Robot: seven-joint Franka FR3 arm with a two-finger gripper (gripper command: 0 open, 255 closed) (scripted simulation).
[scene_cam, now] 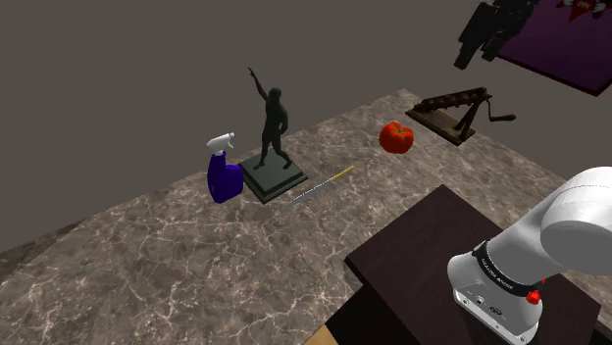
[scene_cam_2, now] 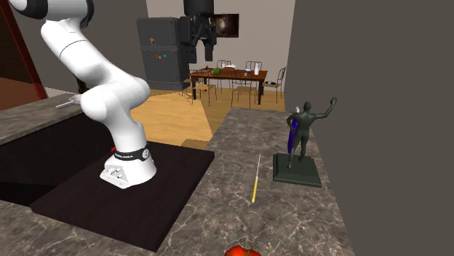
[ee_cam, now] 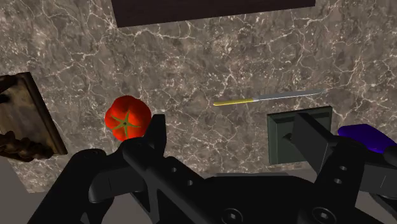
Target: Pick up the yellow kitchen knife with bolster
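Observation:
The knife (scene_cam: 322, 184) lies flat on the marbled counter (scene_cam: 177, 265), with a slim silver blade and a thin yellow handle. In the second exterior view the knife (scene_cam_2: 256, 180) lies between the dark stand and the statue, handle toward the camera. My black gripper (scene_cam: 474, 57) hangs high above the counter, far from the knife. The gripper (scene_cam_2: 202, 54) points downward. In the wrist view the gripper (ee_cam: 232, 137) is open, fingers wide apart and nothing between them, and the knife (ee_cam: 267, 98) lies far below, just beyond the fingertips.
A dark statue (scene_cam: 273, 127) on a square base stands beside the blade, with a blue spray bottle (scene_cam: 224, 176) behind it. A red tomato (scene_cam: 396, 137) and a dark wooden crank device (scene_cam: 456, 110) sit farther along. The dark stand (scene_cam: 441, 255) borders the counter.

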